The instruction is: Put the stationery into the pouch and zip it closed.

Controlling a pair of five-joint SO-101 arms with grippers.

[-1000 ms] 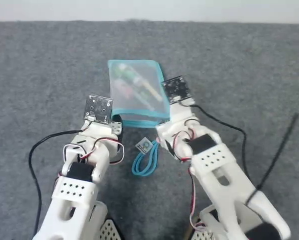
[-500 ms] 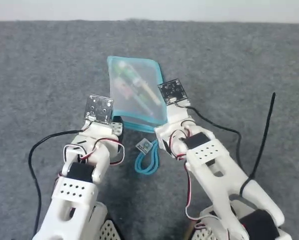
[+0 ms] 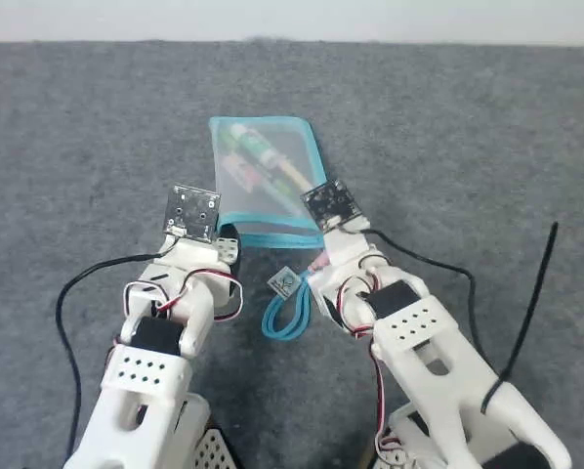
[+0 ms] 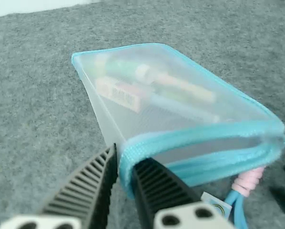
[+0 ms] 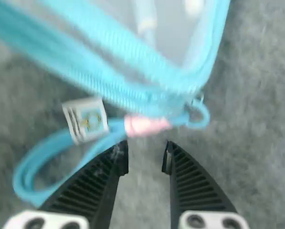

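The translucent pouch (image 3: 263,181) with cyan trim lies on the grey carpet, with pens and other stationery (image 3: 261,156) inside it. My left gripper (image 3: 231,240) is shut on the near left corner of the pouch's zipper edge (image 4: 125,174). The pink zipper pull (image 5: 145,126) sits at the zipper's right end, joined to a cyan strap loop (image 3: 284,318) with a small white tag (image 3: 284,283). My right gripper (image 5: 145,150) stands open just short of the pull, nothing between its fingers; in the high view the right gripper (image 3: 316,266) is at the pouch's near right corner.
Grey carpet (image 3: 487,127) spreads on all sides of the pouch. A black cable (image 3: 531,303) rises at the right of the right arm. Another black cable (image 3: 67,322) loops at the left arm's left side.
My right arm has drawn back toward the near side and a little left, off the pouch's right corner. The pouch's right side has dropped flatter. The left arm has held still.
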